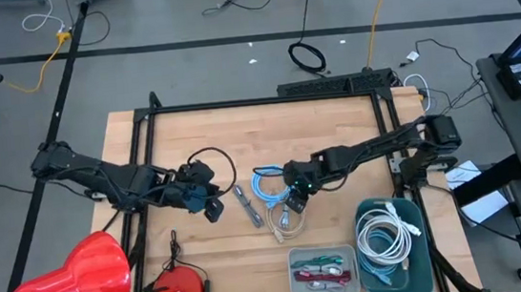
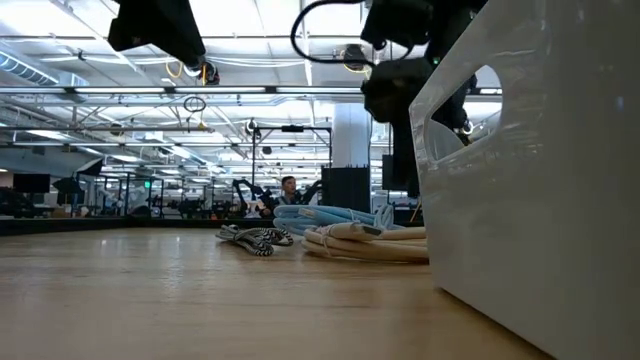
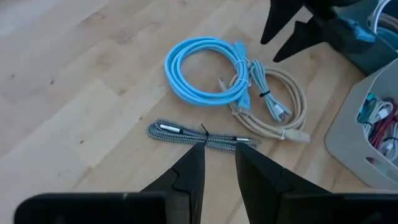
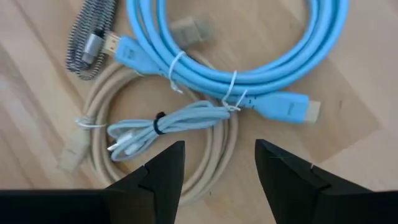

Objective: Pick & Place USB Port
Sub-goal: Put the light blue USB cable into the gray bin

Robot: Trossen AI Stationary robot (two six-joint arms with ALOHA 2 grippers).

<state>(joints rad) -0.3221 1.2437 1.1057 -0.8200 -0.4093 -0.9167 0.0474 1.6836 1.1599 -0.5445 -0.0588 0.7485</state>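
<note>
While right gripper [image 4: 219,165] hovers fingers spread, empty, centre frame, pale bundled USB cable [image 4: 163,126] lies on beige coil [image 4: 93,146], left gripper [image 3: 217,167] slightly parted, empty.

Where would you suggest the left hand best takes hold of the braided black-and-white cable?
Judging by its pose, grip the braided cable at its middle, by the black tie, coming straight down with the fingers across its short width. It lies flat as a narrow folded bundle, clear of the blue cable, and the left hand hangs partly open well above it.

Red lamp [image 1: 70,279] and red reel [image 1: 181,291] near table's front-left corner.
</note>
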